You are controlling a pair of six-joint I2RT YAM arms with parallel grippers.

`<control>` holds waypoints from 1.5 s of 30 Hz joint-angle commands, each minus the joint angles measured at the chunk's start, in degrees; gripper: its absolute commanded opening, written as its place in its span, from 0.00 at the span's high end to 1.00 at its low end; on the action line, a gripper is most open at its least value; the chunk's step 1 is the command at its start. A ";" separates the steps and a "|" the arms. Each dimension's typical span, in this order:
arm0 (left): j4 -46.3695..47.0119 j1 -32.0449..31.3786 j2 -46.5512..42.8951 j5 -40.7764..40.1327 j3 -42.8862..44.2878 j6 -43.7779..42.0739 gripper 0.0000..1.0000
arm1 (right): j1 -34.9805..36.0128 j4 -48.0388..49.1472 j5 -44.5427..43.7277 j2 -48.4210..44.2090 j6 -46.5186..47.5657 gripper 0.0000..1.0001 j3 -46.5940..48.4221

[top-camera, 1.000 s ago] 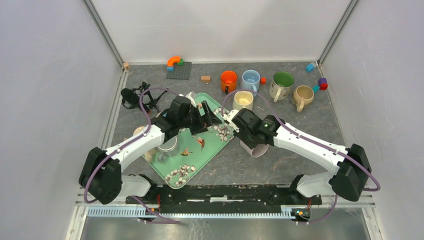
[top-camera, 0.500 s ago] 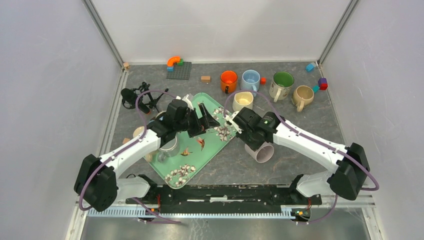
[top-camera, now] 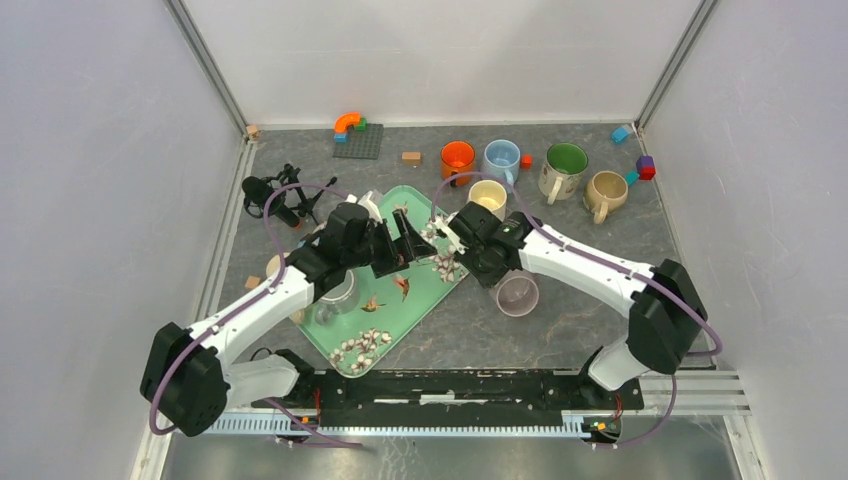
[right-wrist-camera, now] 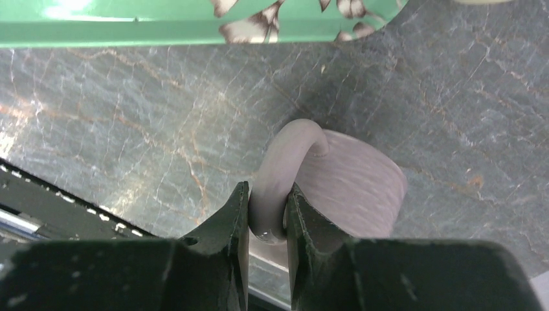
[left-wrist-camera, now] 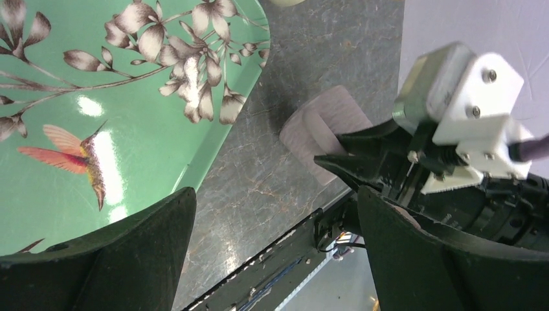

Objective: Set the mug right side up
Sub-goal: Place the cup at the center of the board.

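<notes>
The right gripper [right-wrist-camera: 267, 214] pinched the handle [right-wrist-camera: 285, 159] of the mug [top-camera: 517, 293], just right of the green tray [top-camera: 415, 300], mouth facing the front. Flip looked unfinished; righting, set-down and release remained. The left gripper [left-wrist-camera: 275, 194] gaped wide over the tray's edge.

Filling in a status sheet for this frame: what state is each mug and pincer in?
Mauve mug: mouth toward the front, held by its handle.
Right pincer: shut on that mug's handle.
Left pincer: open, empty.
Orange mug: upright.
Blue mug: upright.
Cream mug: upright.
Green-lined mug: upright.
Tan mug: upright.
</notes>
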State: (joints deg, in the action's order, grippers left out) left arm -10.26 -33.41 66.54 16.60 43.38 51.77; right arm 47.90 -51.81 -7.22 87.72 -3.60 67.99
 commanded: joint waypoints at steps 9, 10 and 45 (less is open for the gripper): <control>0.02 0.09 -2.47 0.28 -1.07 -1.34 0.00 | -5.56 7.81 -2.05 2.77 3.16 1.00 0.51; 0.09 0.08 -2.47 0.25 -1.16 -1.32 0.00 | -5.86 8.47 -2.03 2.57 3.16 1.00 0.38; -2.08 0.06 -1.39 -0.80 0.90 -2.99 0.00 | -17.82 23.73 -5.09 5.70 1.24 0.80 -1.25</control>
State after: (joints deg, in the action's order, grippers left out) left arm -12.12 -33.41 65.21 16.53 42.68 51.13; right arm 30.30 -32.51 -10.11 93.86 -1.74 66.17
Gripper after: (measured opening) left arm 0.994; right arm 0.250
